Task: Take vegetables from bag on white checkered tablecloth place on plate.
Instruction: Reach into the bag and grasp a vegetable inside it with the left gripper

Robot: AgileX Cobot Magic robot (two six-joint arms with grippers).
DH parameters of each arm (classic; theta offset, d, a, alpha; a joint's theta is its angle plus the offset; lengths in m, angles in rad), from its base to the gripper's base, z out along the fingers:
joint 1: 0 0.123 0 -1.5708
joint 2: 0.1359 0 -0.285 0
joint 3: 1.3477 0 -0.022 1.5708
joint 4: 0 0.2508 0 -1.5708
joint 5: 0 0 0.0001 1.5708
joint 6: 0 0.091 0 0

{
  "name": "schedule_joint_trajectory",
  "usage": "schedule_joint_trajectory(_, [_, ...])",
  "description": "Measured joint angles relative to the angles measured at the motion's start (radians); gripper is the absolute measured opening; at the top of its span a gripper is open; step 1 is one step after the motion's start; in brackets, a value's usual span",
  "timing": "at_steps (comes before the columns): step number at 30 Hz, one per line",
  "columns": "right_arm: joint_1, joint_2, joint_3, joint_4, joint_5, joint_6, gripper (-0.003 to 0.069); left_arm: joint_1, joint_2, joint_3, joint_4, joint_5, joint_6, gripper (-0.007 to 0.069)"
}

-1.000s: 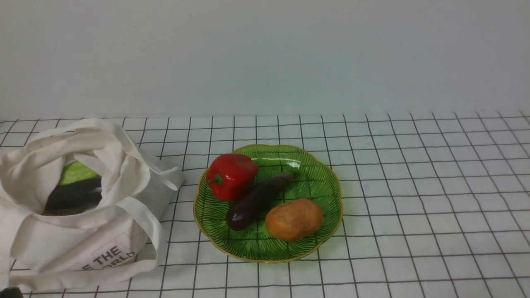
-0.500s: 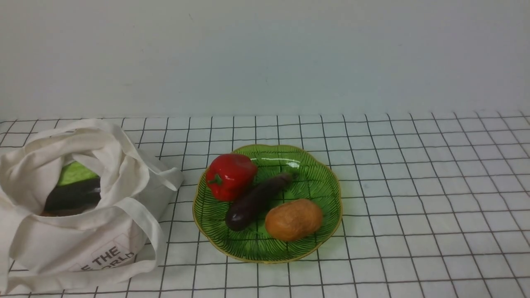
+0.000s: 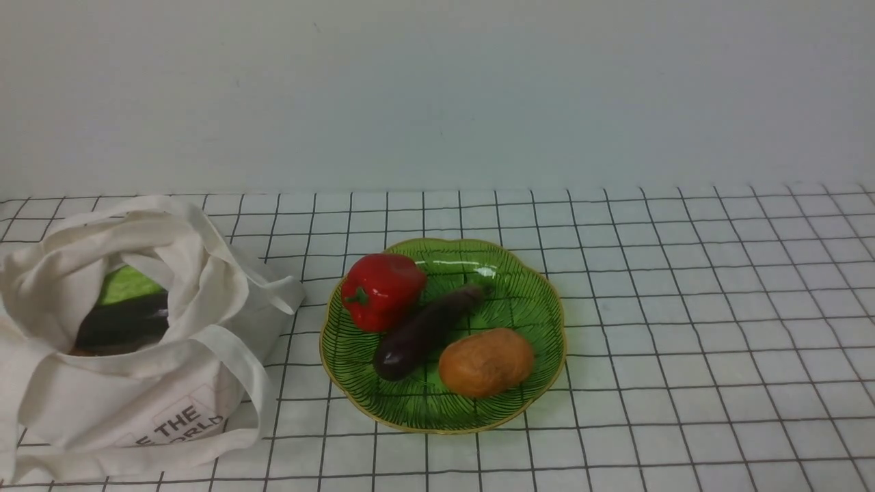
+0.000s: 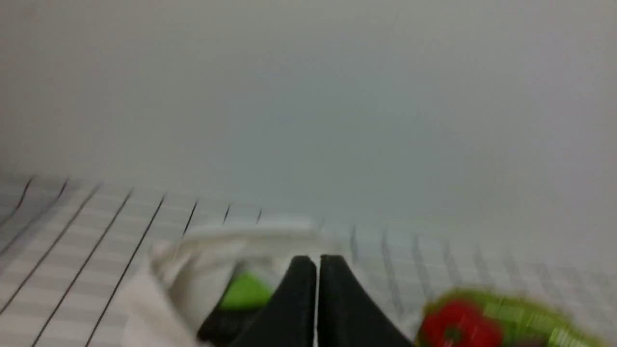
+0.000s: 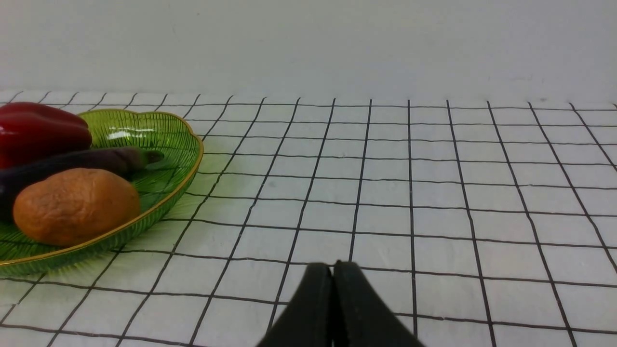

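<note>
Three vegetables (image 3: 420, 333) crowd the plate (image 3: 526, 301); bag (image 3: 102, 403) just left, open tablecloth (image 3: 697, 328) rightward; left gripper (image 4: 317, 262) and right gripper (image 5: 332, 267) pinched together.

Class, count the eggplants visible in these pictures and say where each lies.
2. One slim eggplant lies on the plate, between the red pepper and the brown potato. One darker eggplant lies inside the bag; others may be hidden there.

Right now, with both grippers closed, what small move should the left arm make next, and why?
Probably open the left gripper and lower it toward the mouth of the bag. The slim eggplant, red pepper and a brown round vegetable already lie on the plate, but a dark glossy eggplant and something green are inside the bag, on the left arm's side. Shut jaws cannot take anything.
</note>
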Motion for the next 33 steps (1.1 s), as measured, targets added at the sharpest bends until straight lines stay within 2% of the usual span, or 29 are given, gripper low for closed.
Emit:
schedule_joint_trajectory(1, [0.000, 0.000, 0.000, 0.000, 0.000, 0.000, -0.0014, 0.000, 0.083, -0.047, -0.003, 0.116, 0.070, -0.0008])
schedule_joint_trajectory(6, [0.000, 0.000, 0.000, 0.000, 0.000, 0.000, -0.0014, 0.000, 0.373, -0.149, -0.010, 0.294, 0.293, -0.0008])
schedule_joint_trajectory(8, [0.000, 0.000, 0.000, 0.000, 0.000, 0.000, -0.0014, 0.000, 0.482, -0.192, -0.020, 0.301, 0.377, -0.0008])
schedule_joint_trajectory(17, [0.000, 0.000, 0.000, 0.000, 0.000, 0.000, -0.0014, 0.000, 0.742, -0.311, -0.124, 0.253, 0.601, -0.0008])
schedule_joint_trajectory(21, [0.000, 0.000, 0.000, 0.000, 0.000, 0.000, -0.0014, 0.000, 0.789, -0.320, -0.134, 0.145, 0.661, -0.0008])
schedule_joint_trajectory(28, [0.000, 0.000, 0.000, 0.000, 0.000, 0.000, -0.0014, 0.000, 0.839, -0.320, -0.109, 0.033, 0.695, 0.0020])
schedule_joint_trajectory(32, [0.000, 0.000, 0.000, 0.001, 0.000, 0.000, -0.0014, 0.000, 0.877, -0.320, -0.060, 0.003, 0.700, 0.0088])
schedule_joint_trajectory(33, [0.000, 0.000, 0.000, 0.001, 0.000, 0.000, -0.0014, 0.000, 0.893, -0.320, -0.032, 0.003, 0.701, 0.0127])
